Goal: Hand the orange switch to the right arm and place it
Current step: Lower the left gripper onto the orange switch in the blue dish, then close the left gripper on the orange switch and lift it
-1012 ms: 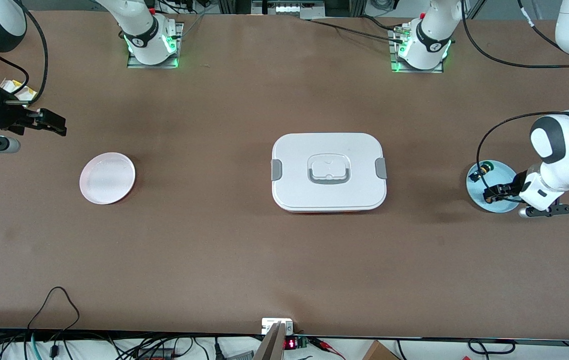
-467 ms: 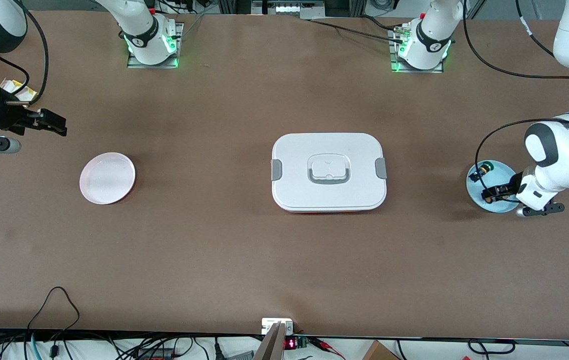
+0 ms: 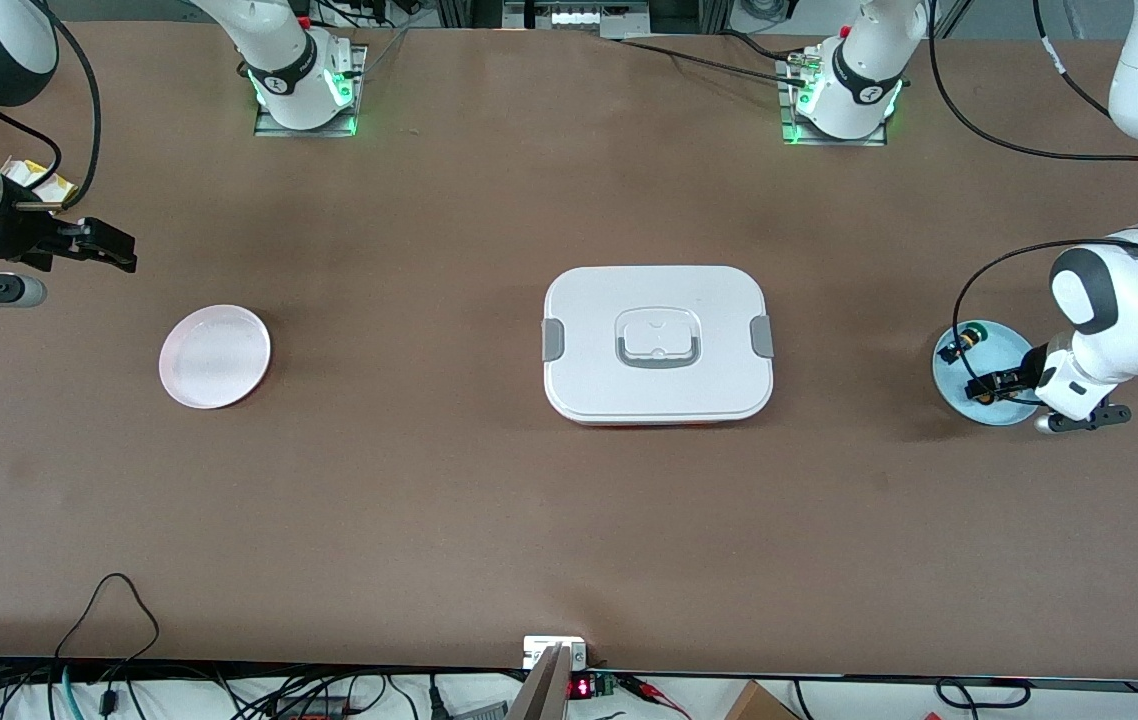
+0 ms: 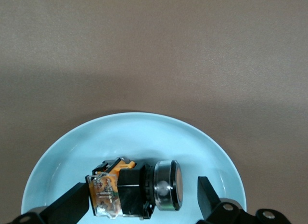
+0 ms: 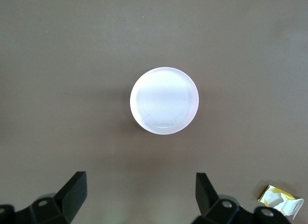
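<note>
Orange switch [image 4: 137, 188] lies on its side in the light blue dish [image 3: 959, 380] at the left arm's end of the table [image 3: 529, 520]. In the left wrist view you see its black body, an orange and clear block at one end and a silver-rimmed round cap at the other. You find the left pincer [image 4: 139, 200] lowered into the dish with its fingers apart, one finger [image 4: 72, 204] just beside the orange end and the other standing clear of the cap, so the switch sits between them but is not clamped. In the front view you can also make out a second small switch with a green ring [image 3: 974, 335] on the same dish, farther from the front camera than the left pincer [image 3: 991, 383].

You see the right pincer [image 3: 119, 250] waiting in the air at the right arm's end of the table, with its fingers spread wide in the right wrist view and nothing between them. The pink dish [image 5: 164, 100] lies on the table below and ahead of it. A white lidded box [image 3: 657, 343] with grey latches and a handle sits mid-table, well apart from both dishes. A small yellow and white wrapper [image 5: 281, 199] lies on the table near the right pincer [image 5: 139, 197].
</note>
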Tool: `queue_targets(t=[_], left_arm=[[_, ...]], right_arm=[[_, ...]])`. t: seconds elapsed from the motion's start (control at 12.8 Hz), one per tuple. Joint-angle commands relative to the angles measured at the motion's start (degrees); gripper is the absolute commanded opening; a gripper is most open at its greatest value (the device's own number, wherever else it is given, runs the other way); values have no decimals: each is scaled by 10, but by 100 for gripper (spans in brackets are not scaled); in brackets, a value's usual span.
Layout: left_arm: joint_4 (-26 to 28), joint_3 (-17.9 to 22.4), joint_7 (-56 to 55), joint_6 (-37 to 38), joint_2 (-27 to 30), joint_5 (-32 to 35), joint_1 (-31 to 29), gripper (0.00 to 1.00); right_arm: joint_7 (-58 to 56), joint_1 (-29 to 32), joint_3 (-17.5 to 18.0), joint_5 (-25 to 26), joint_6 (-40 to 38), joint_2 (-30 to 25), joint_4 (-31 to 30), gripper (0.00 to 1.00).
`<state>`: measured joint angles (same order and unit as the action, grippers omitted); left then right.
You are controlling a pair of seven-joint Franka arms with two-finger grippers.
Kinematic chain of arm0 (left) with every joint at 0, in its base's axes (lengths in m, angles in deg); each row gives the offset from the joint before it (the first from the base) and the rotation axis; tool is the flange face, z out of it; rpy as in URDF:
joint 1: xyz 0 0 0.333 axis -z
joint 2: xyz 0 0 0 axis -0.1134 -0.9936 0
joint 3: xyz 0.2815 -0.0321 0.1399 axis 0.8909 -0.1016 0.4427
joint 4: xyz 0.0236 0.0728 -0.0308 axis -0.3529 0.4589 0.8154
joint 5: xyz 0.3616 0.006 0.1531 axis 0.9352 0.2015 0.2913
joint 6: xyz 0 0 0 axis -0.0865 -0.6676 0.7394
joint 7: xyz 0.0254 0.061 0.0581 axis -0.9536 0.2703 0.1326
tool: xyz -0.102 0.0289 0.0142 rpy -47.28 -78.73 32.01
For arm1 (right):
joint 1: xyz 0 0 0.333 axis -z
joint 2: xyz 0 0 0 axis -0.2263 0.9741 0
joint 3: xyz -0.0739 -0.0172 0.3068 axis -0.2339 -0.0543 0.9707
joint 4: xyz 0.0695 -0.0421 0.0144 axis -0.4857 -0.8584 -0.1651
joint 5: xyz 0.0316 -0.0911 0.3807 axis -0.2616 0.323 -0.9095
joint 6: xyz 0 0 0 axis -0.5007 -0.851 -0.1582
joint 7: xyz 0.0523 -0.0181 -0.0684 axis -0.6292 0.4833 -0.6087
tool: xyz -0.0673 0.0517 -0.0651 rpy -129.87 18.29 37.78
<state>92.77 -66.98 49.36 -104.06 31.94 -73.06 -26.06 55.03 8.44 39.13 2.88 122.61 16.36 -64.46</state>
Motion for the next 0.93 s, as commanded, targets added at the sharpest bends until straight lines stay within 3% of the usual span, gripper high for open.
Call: queue_targets(t=[0.0, 0.86], left_arm=[[-4, -8, 12, -2, 1, 3, -7, 100], [-5, -8, 11, -2, -10, 2, -6, 100]], right_arm=[[-5, -1, 0, 5, -3, 3, 10, 100], [-5, -3, 0, 4, -3, 2, 11, 100]])
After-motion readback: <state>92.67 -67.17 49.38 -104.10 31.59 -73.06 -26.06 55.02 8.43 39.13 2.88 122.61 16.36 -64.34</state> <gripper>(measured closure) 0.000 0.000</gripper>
